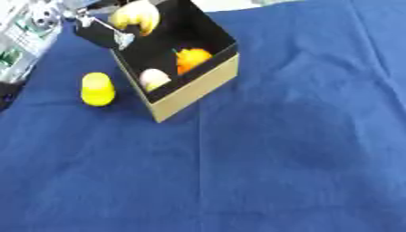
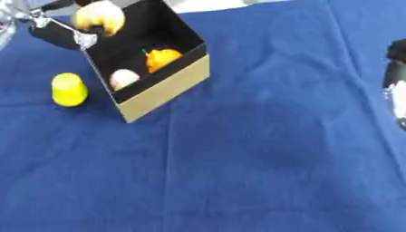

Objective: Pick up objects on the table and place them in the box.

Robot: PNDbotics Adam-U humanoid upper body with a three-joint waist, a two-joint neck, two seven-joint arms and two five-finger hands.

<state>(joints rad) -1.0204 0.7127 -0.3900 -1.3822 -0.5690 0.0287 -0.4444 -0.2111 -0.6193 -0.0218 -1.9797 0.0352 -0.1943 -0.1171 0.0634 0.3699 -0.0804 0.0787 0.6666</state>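
Observation:
A cardboard box [image 1: 196, 87] with a black inside stands on the blue cloth at the upper left. In it lie an orange fruit-like thing [image 1: 192, 59] and a pale round thing [image 1: 154, 78]. My left hand [image 1: 101, 32] comes in from the upper left corner, over the box's far left wall. Its fingers are curled on a yellow banana-shaped thing [image 1: 136, 16], held above the box's back edge. A yellow rounded object [image 1: 98, 89] stands on the cloth just left of the box. My right hand [image 2: 394, 77] shows only as a black and white part at the right edge.
The blue cloth [image 1: 277, 158] covers the table in front and to the right of the box, with soft wrinkles. Light-coloured clutter [image 1: 24, 31] lies past the cloth's edge at the upper left.

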